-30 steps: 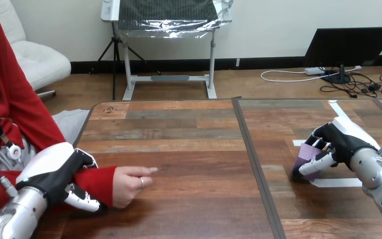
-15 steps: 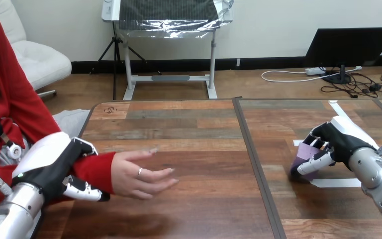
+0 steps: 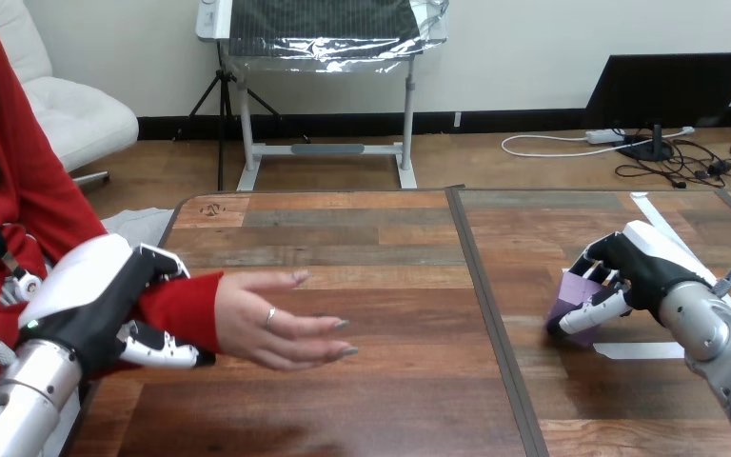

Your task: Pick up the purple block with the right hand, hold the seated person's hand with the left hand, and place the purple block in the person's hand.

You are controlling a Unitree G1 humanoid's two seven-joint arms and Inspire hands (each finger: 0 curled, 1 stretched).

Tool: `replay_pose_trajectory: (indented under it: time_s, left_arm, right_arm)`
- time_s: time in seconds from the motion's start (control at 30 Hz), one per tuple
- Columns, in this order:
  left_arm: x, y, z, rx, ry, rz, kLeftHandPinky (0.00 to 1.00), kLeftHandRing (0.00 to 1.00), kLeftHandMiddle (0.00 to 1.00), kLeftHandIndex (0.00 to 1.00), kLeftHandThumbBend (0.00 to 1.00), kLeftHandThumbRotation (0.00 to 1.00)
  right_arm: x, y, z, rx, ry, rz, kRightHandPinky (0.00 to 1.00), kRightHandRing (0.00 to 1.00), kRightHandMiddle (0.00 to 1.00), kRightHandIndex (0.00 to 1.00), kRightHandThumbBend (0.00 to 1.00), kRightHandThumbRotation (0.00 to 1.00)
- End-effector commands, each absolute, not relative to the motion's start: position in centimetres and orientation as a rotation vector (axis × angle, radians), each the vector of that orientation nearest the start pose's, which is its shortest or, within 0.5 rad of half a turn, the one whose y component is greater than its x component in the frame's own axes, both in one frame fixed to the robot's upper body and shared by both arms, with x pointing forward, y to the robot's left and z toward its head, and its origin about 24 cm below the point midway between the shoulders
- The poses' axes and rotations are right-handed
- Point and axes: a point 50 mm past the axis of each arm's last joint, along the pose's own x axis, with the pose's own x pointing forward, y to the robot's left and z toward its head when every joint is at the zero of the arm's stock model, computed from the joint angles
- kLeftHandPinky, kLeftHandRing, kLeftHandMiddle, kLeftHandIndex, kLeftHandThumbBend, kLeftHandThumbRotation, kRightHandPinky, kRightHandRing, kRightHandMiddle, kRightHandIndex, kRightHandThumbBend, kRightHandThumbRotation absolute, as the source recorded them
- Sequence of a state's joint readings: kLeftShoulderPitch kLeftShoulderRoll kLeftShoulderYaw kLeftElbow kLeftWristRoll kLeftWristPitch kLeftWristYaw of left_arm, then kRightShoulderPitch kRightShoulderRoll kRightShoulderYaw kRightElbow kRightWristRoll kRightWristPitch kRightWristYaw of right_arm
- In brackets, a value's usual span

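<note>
left robot hand: lower left, fingers and thumb clamped round the person's red-sleeved wrist; hold looks done.
person's hand: left of centre, open, empty, over the table.
right robot hand: centre right, curled onto the purple block.
purple block: low at the table, well apart from person's hand; can't tell if lifted.
remaining: carry across, place in palm.

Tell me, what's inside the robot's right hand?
A purple block is inside the right hand, whose fingers curl round it. The block's far side is covered by the palm, so it cannot be seen.
</note>
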State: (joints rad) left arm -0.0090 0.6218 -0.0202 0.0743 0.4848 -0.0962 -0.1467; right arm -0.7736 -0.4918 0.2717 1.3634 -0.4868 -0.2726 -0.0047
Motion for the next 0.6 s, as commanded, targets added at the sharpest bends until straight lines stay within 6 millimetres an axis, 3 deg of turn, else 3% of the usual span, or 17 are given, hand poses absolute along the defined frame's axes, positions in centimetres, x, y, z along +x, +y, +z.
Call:
replay_pose_trajectory:
  time_s: [0.0, 0.57]
  left_arm:
    - [26.6, 24.6, 11.8, 1.101, -0.169, -0.1, 0.28, 0.34, 0.41, 0.4, 0.76, 0.0]
    - [26.4, 23.7, 13.1, 1.072, -0.236, -0.1, 0.28, 0.34, 0.41, 0.41, 0.78, 0.0]
  right_arm:
    - [36.9, -24.7, 5.7, -1.036, 0.278, 0.133, 0.46, 0.49, 0.53, 0.52, 0.76, 0.0]
    - [37.5, -23.3, 6.3, -1.027, 0.234, 0.161, 0.48, 0.51, 0.53, 0.52, 0.75, 0.0]
